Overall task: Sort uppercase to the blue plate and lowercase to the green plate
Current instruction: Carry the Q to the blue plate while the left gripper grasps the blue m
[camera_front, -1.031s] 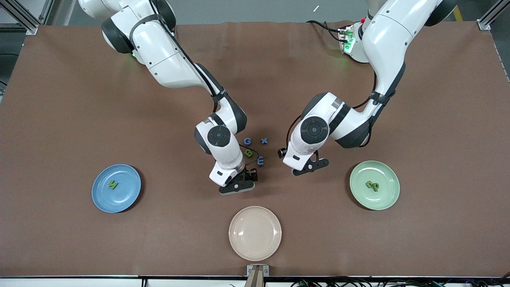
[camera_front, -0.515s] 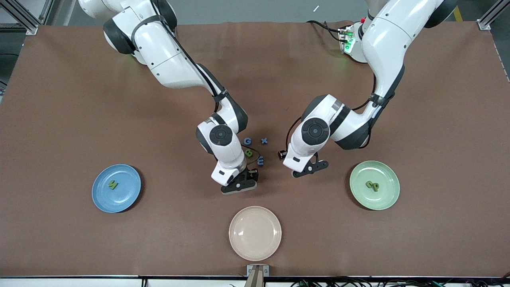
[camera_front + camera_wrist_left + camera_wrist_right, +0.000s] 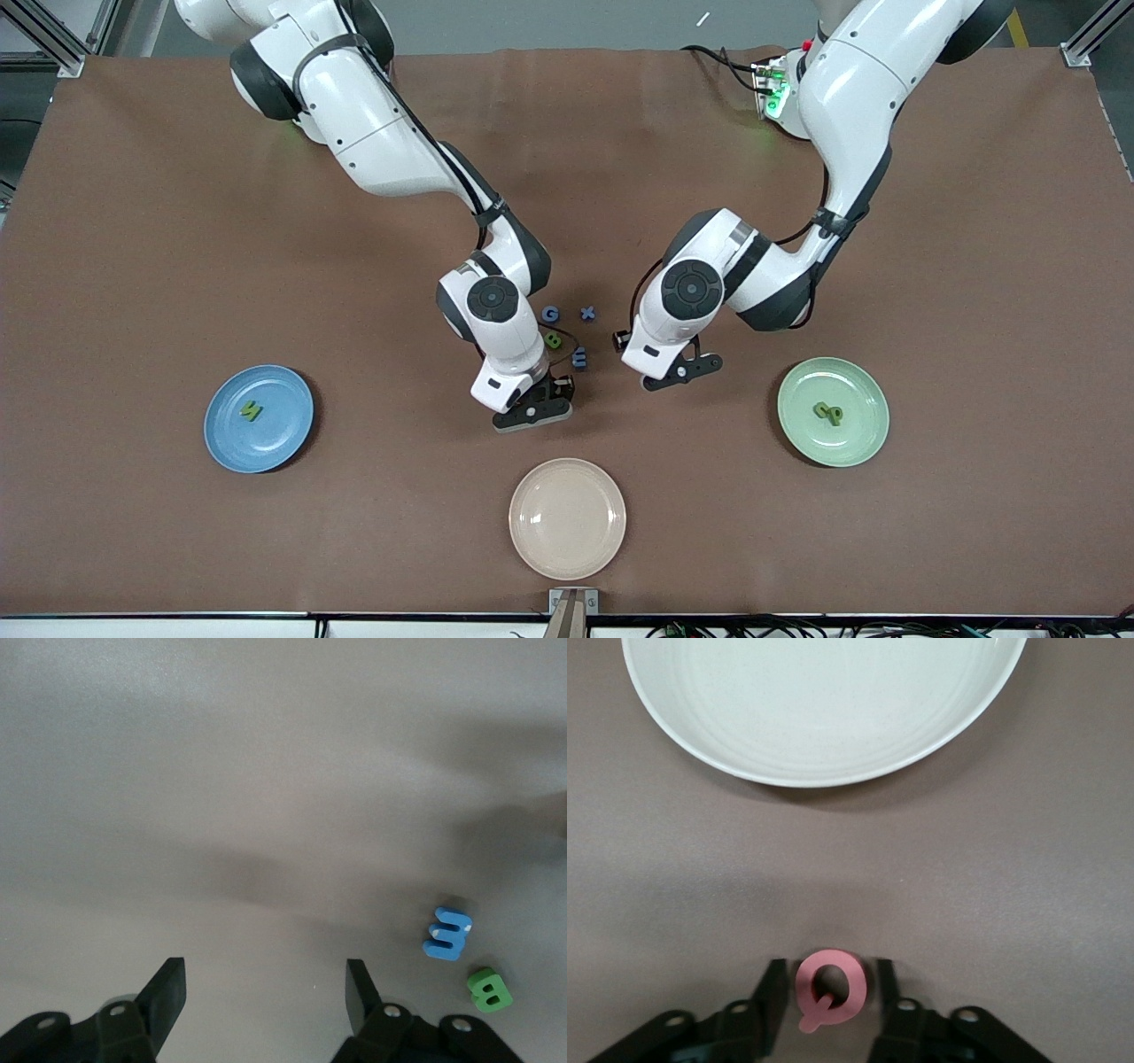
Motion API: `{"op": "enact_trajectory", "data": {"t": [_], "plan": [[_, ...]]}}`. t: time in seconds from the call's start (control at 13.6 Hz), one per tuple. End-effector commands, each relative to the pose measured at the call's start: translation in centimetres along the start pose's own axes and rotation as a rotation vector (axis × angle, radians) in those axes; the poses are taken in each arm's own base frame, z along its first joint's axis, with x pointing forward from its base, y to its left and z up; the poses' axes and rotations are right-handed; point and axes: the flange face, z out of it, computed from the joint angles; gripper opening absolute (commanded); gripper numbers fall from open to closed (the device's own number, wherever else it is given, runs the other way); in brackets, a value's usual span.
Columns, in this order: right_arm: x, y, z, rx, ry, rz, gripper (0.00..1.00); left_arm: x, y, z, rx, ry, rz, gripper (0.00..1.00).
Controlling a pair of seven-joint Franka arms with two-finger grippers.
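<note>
You see the right gripper (image 3: 826,1005) low over the tabletop near the beige plate (image 3: 567,518), its fingers (image 3: 769,997) closing in on the two sides of a pink-red letter (image 3: 829,989). The left gripper (image 3: 266,992) hangs over bare table with its jaws apart and nothing between them.

Take the beige plate as your landmark. Farther from the front camera than it lies a cluster of loose letters: the blue G (image 3: 550,314), the blue x (image 3: 587,313), the green B (image 3: 554,340) and the blue E-shaped piece (image 3: 579,357). Toward the right arm's end of the table from it sits the blue plate (image 3: 223,443) with a green N (image 3: 251,411) on it. Toward the left arm's end sits the green plate (image 3: 864,434), carrying two small green letters (image 3: 829,412).
</note>
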Motion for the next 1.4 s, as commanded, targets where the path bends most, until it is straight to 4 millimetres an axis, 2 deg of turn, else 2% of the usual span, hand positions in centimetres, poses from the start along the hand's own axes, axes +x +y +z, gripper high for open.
{"op": "enact_trajectory", "data": {"t": [0.0, 0.15, 0.29, 0.37, 0.52, 0.74, 0.96, 1.18, 1.33], "plan": [[-0.2, -0.5, 0.7, -0.006, 0.017, -0.002, 0.25, -0.1, 0.2, 0.0, -0.004, 0.006, 0.001, 0.81], [-0.1, -0.3, 0.7, -0.006, 0.016, 0.003, 0.13, -0.1, 0.2, 0.0, -0.004, 0.006, -0.001, 0.81], [0.4, 0.6, 0.3, -0.011, 0.014, 0.012, 0.07, -0.4, 0.5, 0.1, -0.003, 0.003, 0.001, 0.81], [0.8, 0.9, -0.1, -0.013, 0.013, 0.017, 0.06, -1.5, 1.4, 0.5, 0.000, 0.001, 0.020, 0.78], [2.4, 2.0, -2.2, -0.003, 0.034, 0.051, 0.04, -2.7, 3.3, 1.3, -0.031, 0.013, 0.040, 0.74], [4.7, 7.2, -4.3, -0.057, -0.017, 0.104, 0.02, -3.8, 5.1, 2.0, -0.090, 0.046, 0.075, 0.75], [6.3, 11.4, -5.9, -0.076, -0.052, 0.059, 0.02, -4.2, 6.3, 2.8, -0.135, 0.076, 0.145, 0.76], [6.9, 14.2, -7.2, -0.106, -0.098, 0.078, 0.02, -4.6, 8.5, 4.2, -0.165, 0.079, 0.187, 0.75], [6.9, 16.1, -8.2, -0.130, -0.160, 0.060, 0.02, -4.2, 9.1, 5.1, -0.157, 0.091, 0.192, 0.75]]}}
